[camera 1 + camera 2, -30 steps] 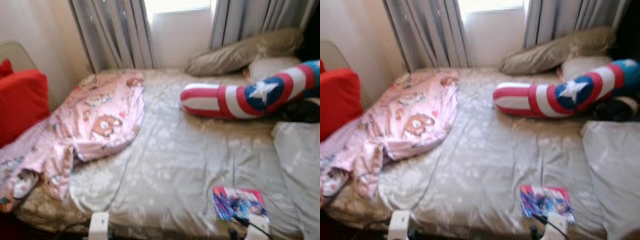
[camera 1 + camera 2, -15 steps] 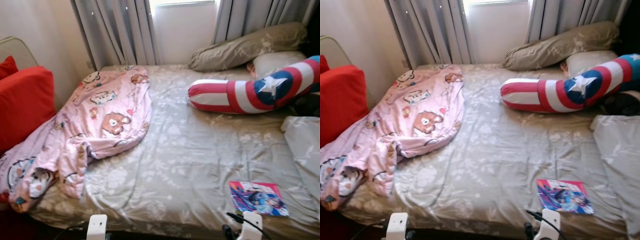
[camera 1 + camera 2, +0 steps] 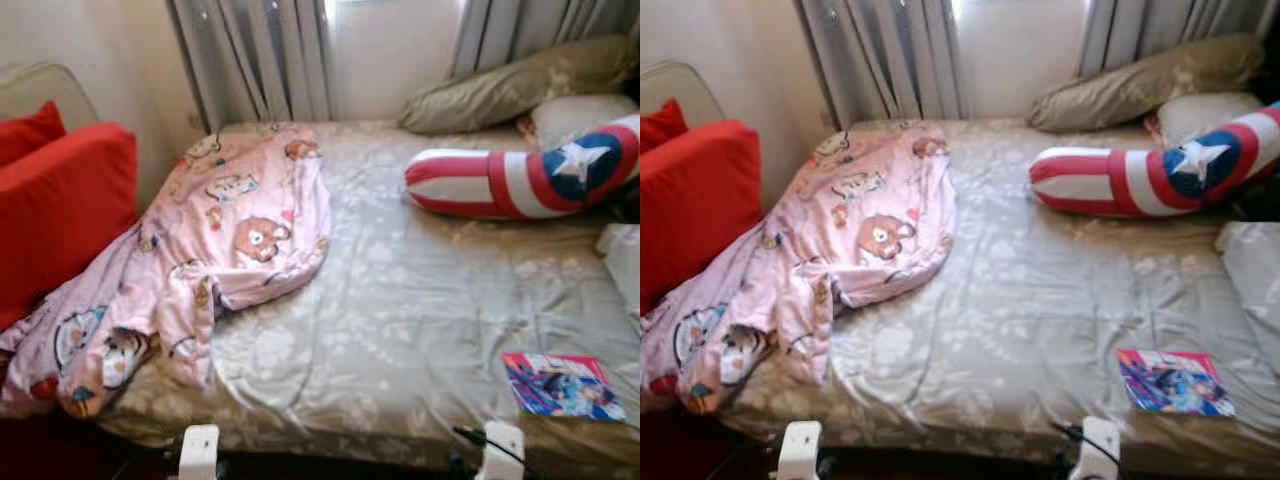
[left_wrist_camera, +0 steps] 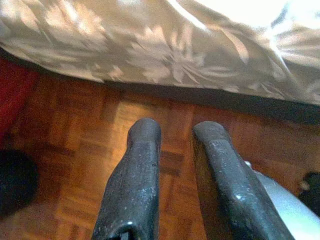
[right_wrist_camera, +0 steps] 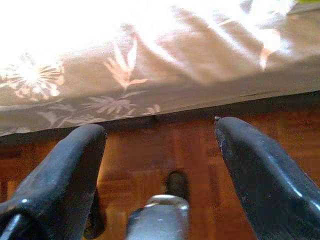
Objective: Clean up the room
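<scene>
Both arms hang low at the bed's near edge, moving, which suits a robot judged to be surveying before any pickup. The left gripper [image 4: 175,145] points at the parquet floor [image 4: 75,150] with its fingers partly open and empty; the right gripper [image 5: 160,150] has its fingers spread wide, holding nothing. The bed [image 3: 420,300], under a grey floral sheet, fills the frame centre. A pink cartoon blanket [image 3: 200,250] lies crumpled at left, spilling over the edge. A magazine [image 3: 560,385] lies lower right. A striped star pillow [image 3: 520,180] sits upper right, grey curtains [image 3: 260,60] behind, and a red cushion [image 3: 60,210] at far left.
</scene>
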You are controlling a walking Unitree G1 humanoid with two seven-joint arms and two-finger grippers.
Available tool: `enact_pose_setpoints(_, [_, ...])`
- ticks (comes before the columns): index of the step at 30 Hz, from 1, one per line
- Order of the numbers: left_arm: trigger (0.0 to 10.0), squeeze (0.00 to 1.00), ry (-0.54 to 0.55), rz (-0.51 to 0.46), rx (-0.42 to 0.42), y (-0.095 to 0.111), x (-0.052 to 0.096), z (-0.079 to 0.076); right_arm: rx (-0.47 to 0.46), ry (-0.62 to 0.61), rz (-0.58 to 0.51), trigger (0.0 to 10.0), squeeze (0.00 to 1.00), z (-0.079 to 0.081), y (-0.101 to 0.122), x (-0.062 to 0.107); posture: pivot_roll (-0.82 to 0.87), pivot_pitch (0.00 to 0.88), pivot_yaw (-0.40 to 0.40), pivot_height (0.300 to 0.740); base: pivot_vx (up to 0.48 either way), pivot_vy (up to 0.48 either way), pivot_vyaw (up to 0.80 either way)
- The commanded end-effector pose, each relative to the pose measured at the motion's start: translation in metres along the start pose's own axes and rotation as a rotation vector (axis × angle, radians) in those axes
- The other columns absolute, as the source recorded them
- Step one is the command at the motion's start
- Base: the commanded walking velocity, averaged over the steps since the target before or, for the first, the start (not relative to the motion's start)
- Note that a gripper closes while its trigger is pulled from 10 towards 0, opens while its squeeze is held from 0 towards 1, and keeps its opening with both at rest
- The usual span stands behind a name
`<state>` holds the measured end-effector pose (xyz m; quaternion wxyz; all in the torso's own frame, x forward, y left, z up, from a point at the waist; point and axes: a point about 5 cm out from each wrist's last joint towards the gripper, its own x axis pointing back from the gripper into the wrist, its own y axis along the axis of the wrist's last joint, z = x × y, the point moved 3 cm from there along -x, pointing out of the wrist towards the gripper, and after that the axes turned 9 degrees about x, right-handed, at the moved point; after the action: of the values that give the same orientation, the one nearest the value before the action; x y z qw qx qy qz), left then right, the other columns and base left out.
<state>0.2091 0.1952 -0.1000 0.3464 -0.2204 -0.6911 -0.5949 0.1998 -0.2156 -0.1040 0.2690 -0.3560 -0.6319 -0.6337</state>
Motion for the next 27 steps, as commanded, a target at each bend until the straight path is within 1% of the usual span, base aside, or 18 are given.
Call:
enact_pose_setpoints(1, [10.0, 0.0, 0.003, 0.013, 0.009, -0.003, 0.0, -0.002, 0.028, -0.012, 0.017, 10.0, 0.0, -0.008, -0.006, 0.002, -0.02, 0.0, 0.069, 0.74, 0.0, 0.337, 0.49])
enact_pose_setpoints(3, [10.0, 0.0, 0.007, 0.014, 0.013, -0.002, 0.0, -0.002, 0.046, -0.012, 0.02, 10.0, 0.0, -0.01, -0.006, 0.002, -0.02, 0.0, 0.067, 0.74, 0.0, 0.341, 0.79])
enact_pose_setpoints(7, [10.0, 0.0, 0.013, 0.014, 0.022, -0.003, 0.0, -0.002, 0.037, -0.009, 0.023, 10.0, 0.0, -0.01, -0.007, 0.002, -0.03, 0.0, 0.055, 0.74, 0.0, 0.341, 0.78])
enact_pose_setpoints(10, [10.0, 0.0, 0.016, 0.012, 0.035, -0.002, 0.0, -0.003, 0.046, -0.01, 0.031, 10.0, 0.0, -0.011, -0.007, 0.002, -0.03, 0.0, 0.038, 0.74, 0.0, 0.337, 0.0])
enact_pose_setpoints(11, [10.0, 0.0, 0.02, 0.01, 0.053, -0.002, 0.0, -0.004, 0.064, -0.006, 0.03, 10.0, 0.0, -0.011, -0.006, 0.002, -0.03, 0.0, 0.035, 0.74, 0.0, 0.337, 0.0])
enact_pose_setpoints(15, [10.0, 0.0, 0.018, 0.006, 0.065, -0.001, -0.001, -0.007, 0.066, -0.005, 0.029, 10.0, 0.0, -0.011, -0.005, 0.002, -0.02, 0.0, 0.02, 0.74, 0.0, 0.341, 0.0])
enact_pose_setpoints(18, [10.0, 0.0, 0.017, 0.004, 0.068, 0.0, -0.001, -0.008, 0.073, 0.001, 0.027, 10.0, 0.0, -0.008, -0.003, 0.001, -0.02, 0.0, 0.017, 0.74, 0.0, 0.344, 0.0])
enact_pose_setpoints(23, [10.0, 0.0, 0.024, 0.002, 0.082, 0.001, -0.001, -0.008, 0.087, 0.018, 0.019, 10.0, 0.0, 0.003, 0.001, -0.001, -0.02, 0.0, 0.023, 0.74, 0.0, 0.339, 0.0])
enact_pose_setpoints(27, [10.0, 0.0, 0.029, 0.002, 0.084, 0.001, -0.001, -0.006, 0.078, 0.016, 0.018, 10.0, 0.0, 0.006, 0.001, -0.001, -0.02, 0.0, 0.033, 0.74, 0.0, 0.338, 0.0])
